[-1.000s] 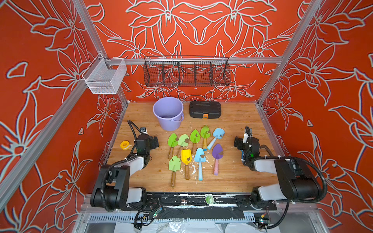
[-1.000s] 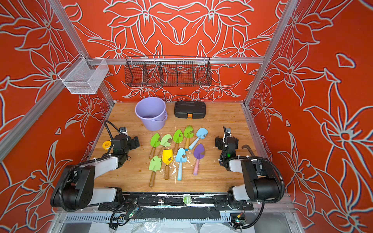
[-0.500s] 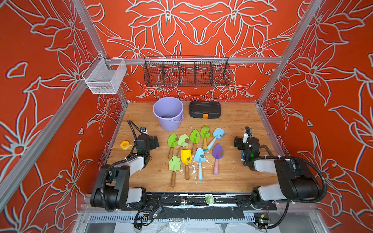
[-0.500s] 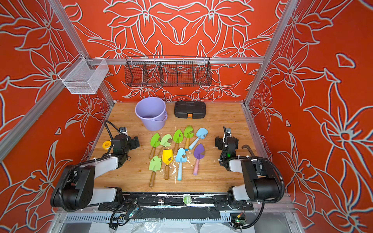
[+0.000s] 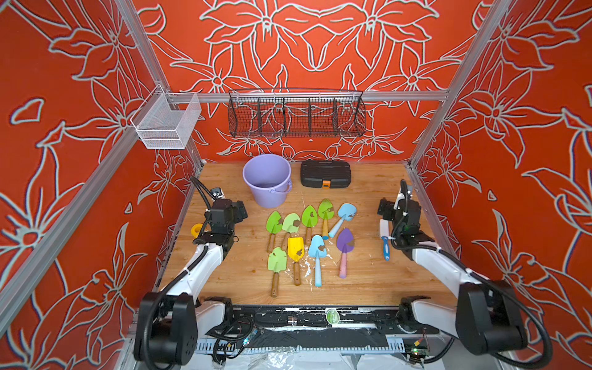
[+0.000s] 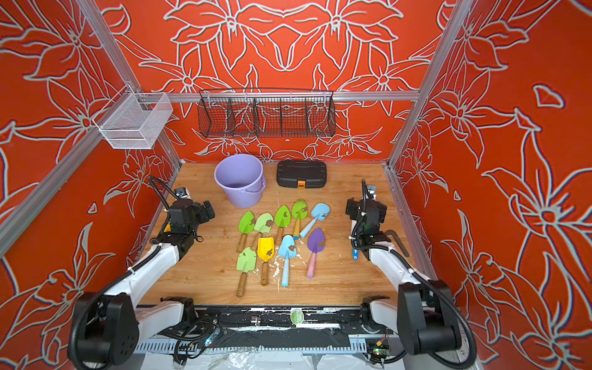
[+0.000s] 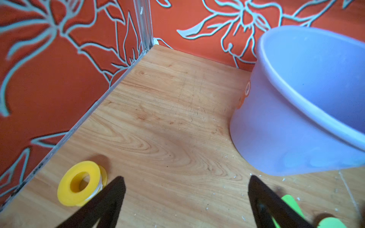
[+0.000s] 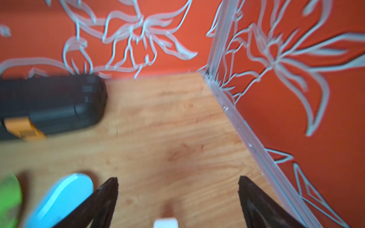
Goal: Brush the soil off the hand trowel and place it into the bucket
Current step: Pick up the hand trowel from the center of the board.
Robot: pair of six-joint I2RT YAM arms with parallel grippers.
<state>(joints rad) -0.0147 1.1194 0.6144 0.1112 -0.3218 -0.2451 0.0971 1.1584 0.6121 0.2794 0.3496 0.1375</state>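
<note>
At left, beside a roll [image 7: 66, 190], the left gripper [image 7: 186, 178] hangs empty, jaws apart, clear of the work. The bucket [image 5: 269, 198] stands far, left of centre. Nine trowels [image 5: 317, 248] lie mid-table, unbrushed, soil [image 5: 300, 252] on their blades. At right the brush [image 5: 385, 241] lies below the right gripper [image 8: 177, 179], which is spread and empty, likely ready to take it.

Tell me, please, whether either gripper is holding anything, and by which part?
Nothing is held. The left gripper and the right gripper both stand open and empty above the table; the brush lies ungripped below the right one.
</note>
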